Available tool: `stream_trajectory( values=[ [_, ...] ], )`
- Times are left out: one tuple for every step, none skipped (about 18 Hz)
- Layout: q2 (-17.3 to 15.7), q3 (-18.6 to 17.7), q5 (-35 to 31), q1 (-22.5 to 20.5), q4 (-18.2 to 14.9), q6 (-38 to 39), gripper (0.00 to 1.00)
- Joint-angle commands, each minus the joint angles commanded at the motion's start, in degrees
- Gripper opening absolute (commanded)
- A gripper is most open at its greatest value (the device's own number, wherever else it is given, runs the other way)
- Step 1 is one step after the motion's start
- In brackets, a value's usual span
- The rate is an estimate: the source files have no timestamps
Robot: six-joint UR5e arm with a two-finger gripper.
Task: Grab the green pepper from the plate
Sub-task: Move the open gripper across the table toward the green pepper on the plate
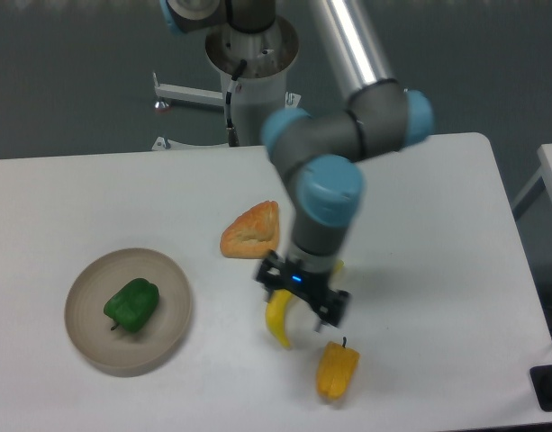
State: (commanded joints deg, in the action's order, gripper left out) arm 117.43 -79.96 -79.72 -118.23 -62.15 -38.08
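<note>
The green pepper [131,304] lies glossy and bright on the beige-grey plate [94,342] at the table's left front, stem toward the near side. My gripper [301,311] hangs well to the right of the plate, over the banana. Its fingers [279,302] point down and stand apart, open, with nothing held between them. The wrist and forearm rise behind it toward the arm's base.
A yellow banana [277,323] lies partly under the gripper. A yellow-orange pepper [337,370] sits just right of it near the front edge. An orange bread piece [251,231] lies mid-table. The arm's base [253,99] stands at the back.
</note>
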Motion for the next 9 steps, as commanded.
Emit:
stream_trajectory(
  values=[
    [-0.36, -2.02, 0.0, 1.06, 1.23, 1.85, 1.0],
    [-0.62, -3.95, 0.0, 2.29, 2.98, 3.26, 1.0],
    [-0.88, -5.63, 0.26, 3.52, 5.0, 5.1, 1.0],
    [-0.8, -6.51, 1.05, 4.4, 6.85, 7.47, 1.0],
    [-0.8, -7.04, 1.49, 5.19, 7.74, 10.28, 1.0],
    [-0.71, -7.05, 1.49, 6.07, 7.92, 12.31, 1.0],
    [-0.71, -7.14, 1.41, 7.03, 7.92, 13.2, 1.0],
    [-0.71, -7.22, 1.49, 7.83, 7.92, 13.38, 1.0],
    [-0.8, -7.66, 1.49, 8.18, 7.92, 13.82, 1.0]
  ],
)
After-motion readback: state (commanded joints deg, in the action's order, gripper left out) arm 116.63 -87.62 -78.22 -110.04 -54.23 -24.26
